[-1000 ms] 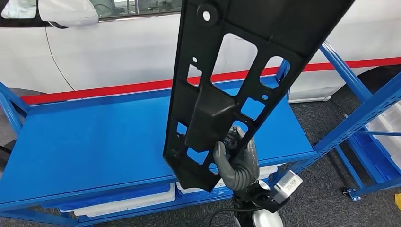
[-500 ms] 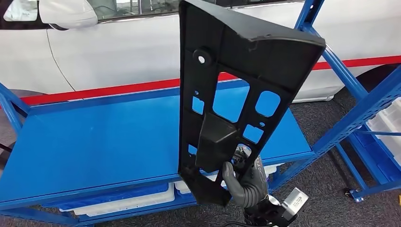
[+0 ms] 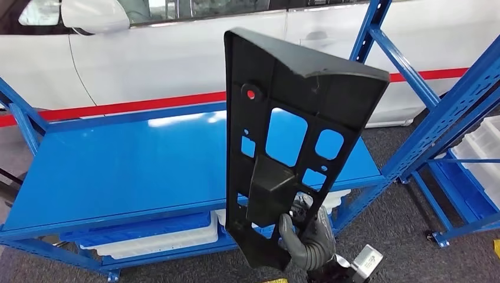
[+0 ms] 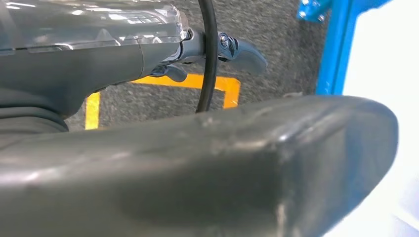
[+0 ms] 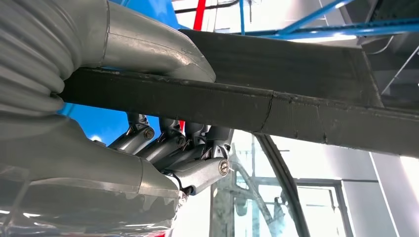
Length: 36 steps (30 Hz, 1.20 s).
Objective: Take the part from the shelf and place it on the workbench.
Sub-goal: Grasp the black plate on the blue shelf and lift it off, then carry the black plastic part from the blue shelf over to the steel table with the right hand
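Note:
A long black plastic part (image 3: pixel 268 188) with several cut-outs stands almost upright above the front edge of the blue workbench (image 3: pixel 118 171). My right hand (image 3: pixel 306 236) grips its lower end from below. In the right wrist view the thumb lies over the part's edge (image 5: pixel 296 108) and the darker fingers (image 5: pixel 173 143) curl under it. My left hand (image 4: pixel 148 49) hangs over grey carpet and holds nothing; its thick thumb (image 4: pixel 197 168) lies apart from the fingers (image 4: pixel 242 52).
A blue shelf rack (image 3: pixel 448 112) with white bins (image 3: pixel 483 153) stands at the right. More white bins (image 3: pixel 165 242) sit under the workbench. A white car (image 3: pixel 147 59) stands behind it. Yellow floor tape (image 4: pixel 222 89) lies below my left hand.
The part has come down and stands more upright, so its top end is now in the picture. My right hand has sunk lower with it. The camera has shifted slightly.

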Available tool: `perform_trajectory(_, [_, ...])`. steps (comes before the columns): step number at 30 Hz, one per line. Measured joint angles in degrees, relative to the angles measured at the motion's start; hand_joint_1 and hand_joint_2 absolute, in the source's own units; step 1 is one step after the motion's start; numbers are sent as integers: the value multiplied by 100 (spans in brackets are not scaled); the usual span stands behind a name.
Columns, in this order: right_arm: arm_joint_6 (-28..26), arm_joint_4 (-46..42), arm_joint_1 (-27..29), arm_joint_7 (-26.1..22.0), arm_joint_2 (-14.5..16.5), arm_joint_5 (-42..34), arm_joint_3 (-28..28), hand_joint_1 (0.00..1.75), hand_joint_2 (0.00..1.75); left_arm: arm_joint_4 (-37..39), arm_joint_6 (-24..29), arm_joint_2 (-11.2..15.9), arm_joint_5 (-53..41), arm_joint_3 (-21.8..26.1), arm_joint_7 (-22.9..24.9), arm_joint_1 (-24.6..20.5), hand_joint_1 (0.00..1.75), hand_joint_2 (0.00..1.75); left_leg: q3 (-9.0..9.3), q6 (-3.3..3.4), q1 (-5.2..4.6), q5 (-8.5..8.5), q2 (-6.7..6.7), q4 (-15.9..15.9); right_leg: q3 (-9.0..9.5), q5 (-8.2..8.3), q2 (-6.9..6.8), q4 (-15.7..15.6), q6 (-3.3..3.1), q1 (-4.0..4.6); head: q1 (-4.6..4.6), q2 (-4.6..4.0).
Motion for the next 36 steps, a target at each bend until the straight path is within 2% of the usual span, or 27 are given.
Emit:
perform_trajectory(1, [7,4,12,-3,-1,1,-8,175,175,-14,-6,-14,-1,9,15,4,0,0,-34,35,13,77,13,-30,-21,-55,11,23,30,-6,1,0])
perform_trajectory(2, [14,6,23,-7,-1,3,-16,175,175,-34,-15,-28,-3,19,32,5,0,0,-87,71,33,163,28,-60,-69,-225,23,137,59,-10,2,0])
perform_trajectory(5, [25,17,58,-13,-3,16,-37,175,175,-94,-54,-61,-11,56,87,7,0,0,-329,119,51,380,59,-72,-308,-1103,40,1082,142,-51,3,0])
perform_trajectory(6, [25,23,69,-13,-4,19,-43,175,175,-109,-63,-70,-16,68,104,10,0,0,-419,110,52,439,63,-58,-341,-1245,38,1392,169,-65,3,0])
perform_trajectory(7, [25,30,77,-13,-4,19,-48,175,175,-126,-69,-80,-20,79,116,12,0,0,-513,97,54,495,67,-36,-292,-1234,37,1545,188,-77,3,0])
perform_trajectory(8, [25,36,83,-14,-5,19,-54,175,175,-140,-73,-91,-24,86,126,14,0,0,-608,79,58,542,69,-7,-151,-1124,37,1511,200,-88,2,0])
perform_trajectory(10, [25,46,83,-14,-5,20,-62,175,175,-161,-76,-114,-29,91,139,14,0,0,-775,31,64,618,68,72,426,-895,37,865,201,-112,2,0])
perform_trajectory(12, [25,49,83,-15,-5,22,-65,175,175,-175,-77,-132,-31,92,142,13,0,0,-872,-34,57,676,61,144,939,-921,52,127,148,-93,2,0])
perform_trajectory(13, [25,49,84,-16,-5,24,-66,175,175,-184,-76,-136,-31,93,142,14,0,0,-893,-71,53,709,58,160,1043,-971,61,-54,111,-75,0,0])
perform_trajectory(14, [25,50,87,-17,-5,25,-68,175,175,-193,-75,-140,-31,95,142,17,0,0,-904,-112,53,750,54,160,1051,-970,68,-105,64,-52,1,0])
perform_trajectory(16, [25,53,87,-19,-4,27,-70,175,175,-212,-70,-144,-30,104,144,26,0,0,-950,-188,70,758,39,182,969,-877,58,-113,-37,-57,1,0])
perform_trajectory(17, [28,55,88,-19,-2,27,-72,175,175,-218,-69,-146,-29,111,144,31,0,0,-1003,-217,81,629,30,275,907,-813,48,-122,-93,-63,1,0])
perform_trajectory(18, [31,56,89,-19,-1,28,-72,175,175,-222,-68,-147,-29,117,145,37,0,0,-1079,-239,90,392,24,472,834,-744,39,-133,-139,-70,-1,0])
perform_trajectory(20, [37,57,92,-19,1,28,-75,175,175,-225,-68,-151,-29,122,145,41,0,0,-1233,-269,97,-206,23,1119,675,-618,31,-127,-188,-47,-2,0])
perform_trajectory(21, [38,60,93,-18,1,28,-76,175,175,-225,-68,-153,-29,122,145,41,0,0,-1269,-279,98,-387,24,1448,590,-556,25,-121,-197,-30,-2,0])
perform_trajectory(22, [38,62,93,-18,1,28,-78,175,175,-227,-68,-154,-28,123,145,39,0,0,-1251,-281,97,-432,24,1666,507,-498,20,-110,-201,-14,-1,0])
perform_trajectory(23, [38,65,94,-18,1,28,-79,175,175,-232,-68,-155,-28,123,145,38,0,0,-1146,-269,94,-334,24,1710,415,-440,16,-93,-202,3,-1,0])
perform_trajectory(24, [38,67,94,-18,1,28,-80,175,175,-240,-69,-155,-28,124,145,36,0,0,-955,-242,85,-162,23,1565,327,-387,13,-71,-200,19,-1,0])
perform_trajectory(25, [38,68,95,-18,1,28,-80,175,175,-249,-70,-154,-29,124,146,33,0,0,-672,-196,71,-14,21,1240,247,-335,14,-44,-196,32,-1,0])
perform_trajectory(27, [38,67,99,-17,1,28,-82,175,175,-278,-80,-151,-33,124,151,17,0,0,-79,-97,32,3,24,410,139,-238,12,-6,-163,54,-2,0])
perform_trajectory(28, [39,66,101,-16,1,28,-84,175,175,-291,-89,-151,-37,124,154,9,0,0,100,-61,9,-49,25,114,123,-188,5,-6,-135,48,-2,0])
perform_trajectory(29, [39,64,102,-16,1,29,-85,175,175,-304,-101,-152,-40,125,160,3,0,0,166,-36,-13,-89,25,-40,121,-133,-4,-20,-99,35,-2,0])
perform_trajectory(31, [40,63,109,-15,0,31,-88,175,175,-322,-128,-160,-47,126,175,10,0,0,122,16,-16,38,39,-129,115,-56,-10,-61,-25,10,-1,0])
perform_trajectory(32, [40,63,113,-14,-2,32,-91,175,175,-331,-141,-164,-49,127,181,12,0,0,80,54,-1,119,52,-168,84,-135,0,-23,7,5,1,0])
perform_trajectory(33, [40,63,120,-12,-3,32,-93,175,175,-341,-152,-169,-52,128,185,13,0,0,19,91,18,212,67,-208,27,-339,12,120,36,-1,1,0])
perform_trajectory(35, [41,63,128,1,-6,33,-98,175,175,-360,-174,-173,-61,131,192,12,0,0,-152,136,30,369,82,-225,-137,-949,30,724,88,-35,1,0])
perform_trajectory(36, [42,63,131,11,-7,34,-99,175,175,-374,-187,-173,-70,132,199,14,0,0,-251,136,32,442,87,-212,-209,-1170,32,1094,118,-56,1,0])
